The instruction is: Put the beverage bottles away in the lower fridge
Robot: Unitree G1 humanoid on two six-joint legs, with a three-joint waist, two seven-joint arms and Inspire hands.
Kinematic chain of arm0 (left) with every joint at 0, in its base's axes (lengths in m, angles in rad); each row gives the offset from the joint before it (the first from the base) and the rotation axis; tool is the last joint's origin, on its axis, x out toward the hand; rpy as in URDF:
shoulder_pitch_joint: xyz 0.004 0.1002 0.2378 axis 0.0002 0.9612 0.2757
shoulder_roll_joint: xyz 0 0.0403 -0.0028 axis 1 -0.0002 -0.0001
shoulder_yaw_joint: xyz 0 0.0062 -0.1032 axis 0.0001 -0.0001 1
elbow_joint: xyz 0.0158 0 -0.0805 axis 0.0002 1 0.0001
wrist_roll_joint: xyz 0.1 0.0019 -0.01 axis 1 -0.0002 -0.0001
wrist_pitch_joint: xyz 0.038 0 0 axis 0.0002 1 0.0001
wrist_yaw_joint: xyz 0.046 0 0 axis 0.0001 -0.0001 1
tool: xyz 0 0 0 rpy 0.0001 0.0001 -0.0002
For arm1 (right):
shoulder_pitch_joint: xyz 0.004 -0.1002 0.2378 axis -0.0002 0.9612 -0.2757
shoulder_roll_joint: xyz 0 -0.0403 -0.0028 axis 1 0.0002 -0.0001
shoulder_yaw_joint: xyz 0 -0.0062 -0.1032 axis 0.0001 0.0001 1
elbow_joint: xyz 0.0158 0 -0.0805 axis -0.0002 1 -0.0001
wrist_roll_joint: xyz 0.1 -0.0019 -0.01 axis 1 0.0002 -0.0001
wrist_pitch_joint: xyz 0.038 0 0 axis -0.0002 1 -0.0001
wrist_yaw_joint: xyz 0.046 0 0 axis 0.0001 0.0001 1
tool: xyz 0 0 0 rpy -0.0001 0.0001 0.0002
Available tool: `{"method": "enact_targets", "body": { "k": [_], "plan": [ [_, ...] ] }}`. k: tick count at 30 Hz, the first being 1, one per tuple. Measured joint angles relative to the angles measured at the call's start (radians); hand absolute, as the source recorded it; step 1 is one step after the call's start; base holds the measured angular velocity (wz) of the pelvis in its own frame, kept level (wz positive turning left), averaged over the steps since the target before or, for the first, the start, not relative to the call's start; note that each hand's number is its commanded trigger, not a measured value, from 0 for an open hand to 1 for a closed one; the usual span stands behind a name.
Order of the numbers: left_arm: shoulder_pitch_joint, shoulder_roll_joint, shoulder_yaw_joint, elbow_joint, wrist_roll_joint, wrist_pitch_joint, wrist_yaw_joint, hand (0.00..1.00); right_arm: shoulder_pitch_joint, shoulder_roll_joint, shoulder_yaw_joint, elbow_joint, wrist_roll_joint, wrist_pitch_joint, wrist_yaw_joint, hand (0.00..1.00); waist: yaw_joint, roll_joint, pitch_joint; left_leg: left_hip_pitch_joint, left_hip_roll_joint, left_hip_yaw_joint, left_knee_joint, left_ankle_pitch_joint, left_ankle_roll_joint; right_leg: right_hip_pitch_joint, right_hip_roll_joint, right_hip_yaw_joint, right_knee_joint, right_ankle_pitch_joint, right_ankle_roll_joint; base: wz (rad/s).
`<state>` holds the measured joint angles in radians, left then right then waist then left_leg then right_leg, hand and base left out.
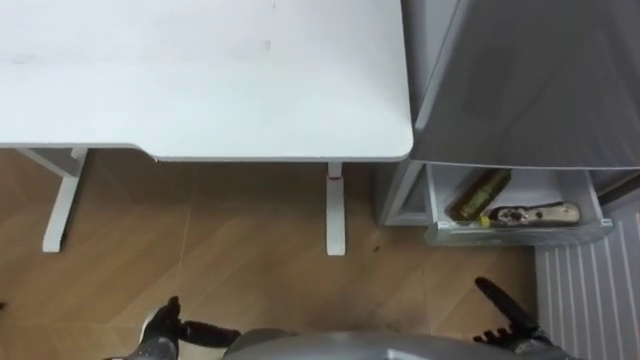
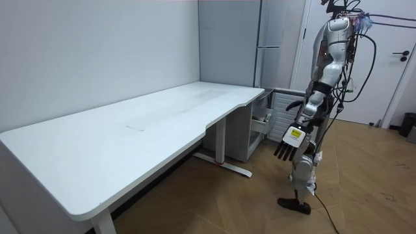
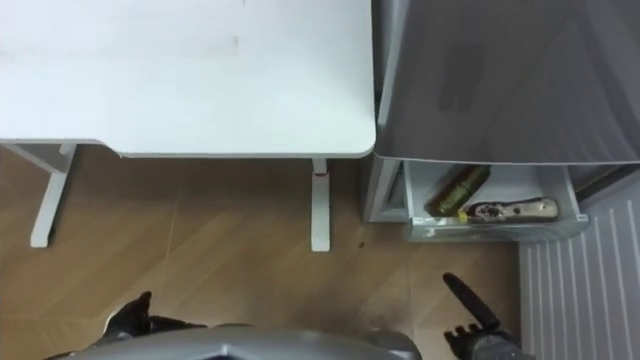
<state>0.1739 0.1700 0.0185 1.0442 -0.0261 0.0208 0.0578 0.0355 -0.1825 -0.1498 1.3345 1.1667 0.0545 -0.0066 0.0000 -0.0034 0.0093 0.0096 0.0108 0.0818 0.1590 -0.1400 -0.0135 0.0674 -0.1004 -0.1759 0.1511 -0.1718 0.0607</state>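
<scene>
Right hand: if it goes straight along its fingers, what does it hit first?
Likely the floor, short of the open drawer: the right hand points steeply down. Depth is unclear.

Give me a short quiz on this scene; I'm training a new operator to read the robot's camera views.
1. True or false: the lower fridge drawer is open.
2. How many bottles lie in that drawer?
3. What do the left hand and right hand hold? A) a drink each B) nothing C) a cloth

Key:
1. True.
2. Two: a brown bottle and a paler bottle, lying side by side.
3. B; both hands are open, low over the floor.
</scene>
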Motion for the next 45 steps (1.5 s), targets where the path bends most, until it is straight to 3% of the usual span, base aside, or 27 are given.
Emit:
{"method": "enact_targets", "body": {
  "k": [4,10,20,26,29,31,32,37,39,42,45],
  "plan": [
    [0.032,-0.009,0.060,0.000,-0.001,0.001,0.001,0.00,0.035,0.009,0.000,0.026,-0.004,0.002,0.023,0.00,0.001,0.000,-0.0052,0.004,0.000,0.001,0.000,-0.007,-0.001,0.003,0.000,0.005,-0.001,-0.001,0.001,0.00],
    [0.054,-0.030,0.061,0.003,-0.001,0.004,0.001,0.00,0.043,0.023,-0.001,0.046,-0.027,0.018,0.050,0.00,0.001,-0.004,-0.0037,0.013,0.000,0.002,0.000,-0.012,-0.001,0.018,0.001,0.007,-0.002,-0.001,0.002,0.00],
    [0.066,-0.018,0.061,0.037,0.001,0.025,-0.024,0.00,0.042,0.032,-0.049,0.019,0.089,0.046,0.072,0.00,-0.005,0.000,-0.0068,0.019,-0.001,-0.001,0.010,-0.018,0.001,0.024,-0.001,0.007,-0.001,-0.005,0.003,0.00],
    [0.091,-0.002,0.059,0.035,0.076,0.026,-0.023,0.00,0.021,0.029,-0.102,-0.003,0.167,0.029,0.049,0.00,-0.029,0.013,-0.0024,-0.005,-0.002,-0.023,0.048,-0.035,0.002,0.031,-0.002,-0.019,-0.001,-0.012,0.005,0.12],
    [0.089,-0.001,0.059,0.035,0.107,0.026,-0.023,0.00,0.015,0.028,-0.115,-0.013,0.205,0.013,0.047,0.00,-0.028,0.022,-0.0063,-0.008,-0.004,-0.029,0.051,-0.035,0.002,0.031,-0.003,-0.024,-0.001,-0.013,0.005,0.08],
    [0.083,-0.001,0.059,0.036,0.108,0.027,-0.023,0.00,0.007,0.027,-0.138,-0.015,0.225,0.008,0.040,0.00,-0.028,0.028,-0.0033,-0.025,-0.003,-0.030,0.063,-0.037,0.002,0.021,-0.003,-0.024,0.006,-0.013,0.005,0.02],
    [0.069,-0.001,0.059,0.037,0.108,0.029,-0.022,0.00,-0.009,0.023,-0.154,-0.015,0.235,0.007,0.036,0.00,-0.029,0.036,-0.0081,-0.048,-0.002,-0.035,0.080,-0.039,0.002,-0.001,-0.003,-0.027,0.021,-0.016,0.004,0.13],
    [-0.005,0.002,0.055,0.070,0.107,0.028,-0.020,0.00,-0.115,0.006,-0.180,-0.013,0.260,-0.014,0.025,0.00,-0.028,0.050,-0.0020,-0.177,-0.005,-0.040,0.163,-0.041,0.005,-0.154,-0.021,-0.022,0.153,-0.049,-0.002,0.03],
    [-0.073,0.011,0.032,0.118,0.103,0.022,-0.019,0.00,-0.200,-0.006,-0.179,-0.009,0.310,-0.022,0.022,0.00,-0.023,0.053,0.0085,-0.270,-0.007,-0.040,0.231,-0.044,0.009,-0.262,-0.035,-0.016,0.249,-0.078,-0.008,0.03],
    [-0.129,0.020,0.014,0.150,0.097,0.011,-0.002,0.00,-0.287,-0.013,-0.181,0.001,0.364,-0.036,0.024,0.00,-0.005,0.038,0.0256,-0.397,-0.002,-0.043,0.316,-0.051,0.007,-0.400,-0.040,-0.006,0.357,-0.102,-0.018,0.02],
    [-0.144,0.021,-0.007,0.174,0.097,0.005,0.005,0.00,-0.321,-0.022,-0.194,0.008,0.381,-0.048,0.026,0.00,0.008,0.038,0.0260,-0.504,0.008,-0.044,0.411,-0.074,0.006,-0.507,-0.038,0.004,0.447,-0.122,-0.026,-0.05]
  ]
}}
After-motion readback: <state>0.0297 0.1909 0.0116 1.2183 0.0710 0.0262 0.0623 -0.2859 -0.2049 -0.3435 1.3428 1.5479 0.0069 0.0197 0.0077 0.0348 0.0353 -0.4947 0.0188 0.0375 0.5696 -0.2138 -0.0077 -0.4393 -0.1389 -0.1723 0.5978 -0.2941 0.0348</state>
